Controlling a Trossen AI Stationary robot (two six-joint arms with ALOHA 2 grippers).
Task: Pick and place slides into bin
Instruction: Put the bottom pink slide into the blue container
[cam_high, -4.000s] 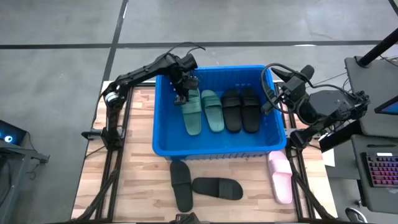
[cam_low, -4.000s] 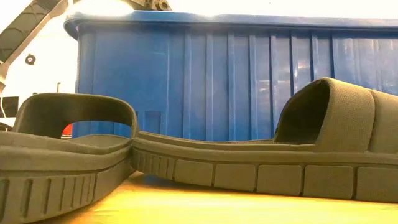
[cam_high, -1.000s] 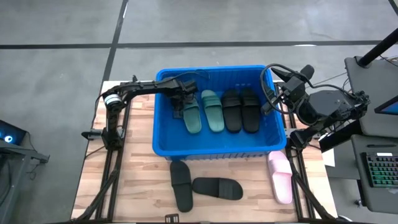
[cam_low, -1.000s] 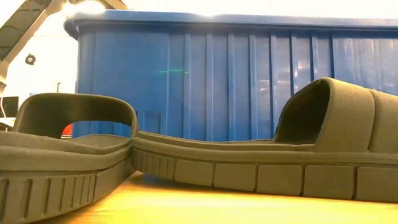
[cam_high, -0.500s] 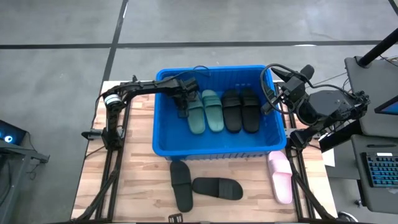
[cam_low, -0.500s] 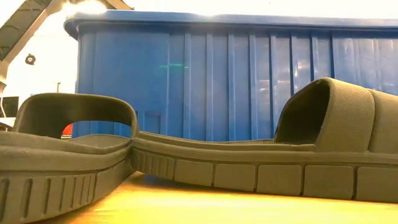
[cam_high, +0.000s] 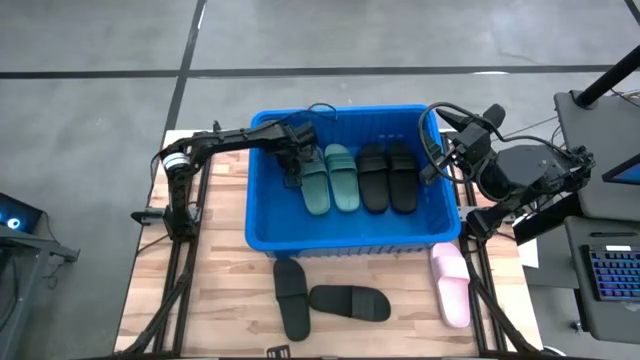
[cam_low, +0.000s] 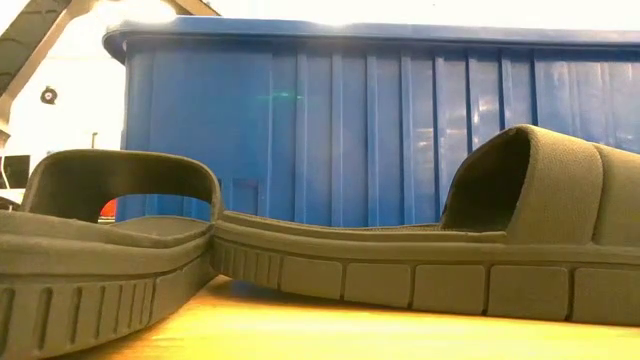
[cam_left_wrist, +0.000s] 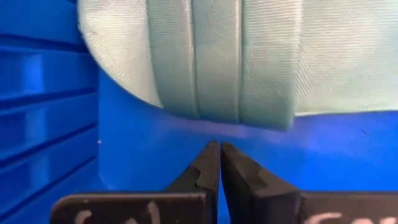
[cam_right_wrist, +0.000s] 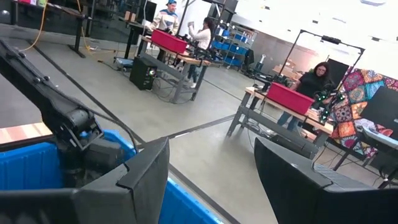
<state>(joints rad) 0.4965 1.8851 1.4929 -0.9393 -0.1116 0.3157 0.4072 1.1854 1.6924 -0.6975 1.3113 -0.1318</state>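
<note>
- The bin (cam_high: 345, 238) sat at the tabletop's (cam_high: 225, 290) 12 o'clock half, with 2 green slides (cam_high: 330, 178) and 2 black slides (cam_high: 388, 176) lying side by side inside.
- The left hand (cam_high: 293, 172) was low in the bin at the green pair's 9 o'clock side, its fingers (cam_left_wrist: 202, 171) pressed together, gripping nothing.
- The right hand (cam_high: 432, 160) waited at the bin's 3 o'clock rim, its fingers (cam_right_wrist: 146, 168) partly open.
- 2 black slides on the tabletop (cam_high: 318, 297) lay at 6 o'clock of the bin, a pink slide (cam_high: 450, 282) at 4 o'clock.
</note>
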